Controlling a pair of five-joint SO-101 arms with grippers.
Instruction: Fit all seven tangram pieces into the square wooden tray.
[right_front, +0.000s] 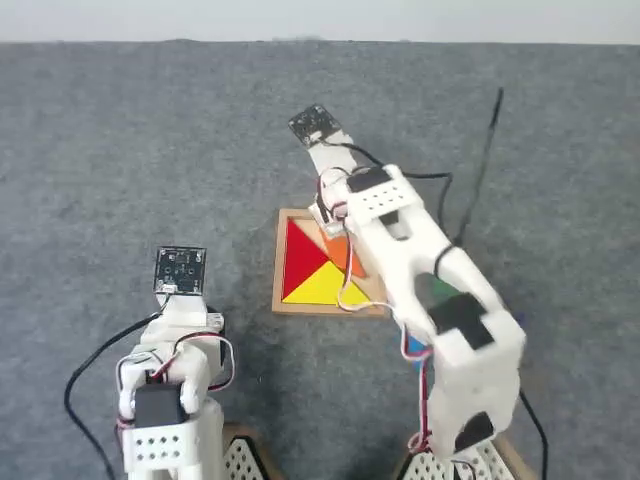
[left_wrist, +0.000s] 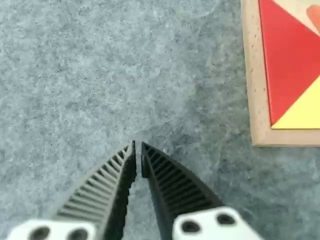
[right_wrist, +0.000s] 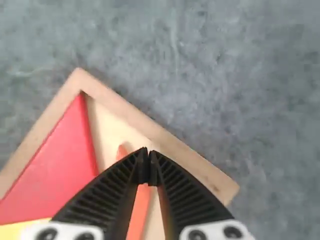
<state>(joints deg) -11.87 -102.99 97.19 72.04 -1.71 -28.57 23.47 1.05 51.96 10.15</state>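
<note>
With jaws pressed together over the orange piece (right_wrist: 122, 151) inside the tray (right_wrist: 165, 140), the right gripper (right_wrist: 148, 167) should nudge it gently flush against the red triangle (right_wrist: 55, 165), while the left gripper (left_wrist: 137, 150), jaws likewise closed, hangs beside the tray.

Tray (right_front: 278, 268) on the desk (right_front: 120, 150), pieces inside
In it a left triangle (right_front: 303, 255) touches a near triangle (right_front: 322, 288); right gripper (right_wrist: 148, 152) hangs over its far side, left gripper (left_wrist: 137, 145) over desk to its left.
</note>
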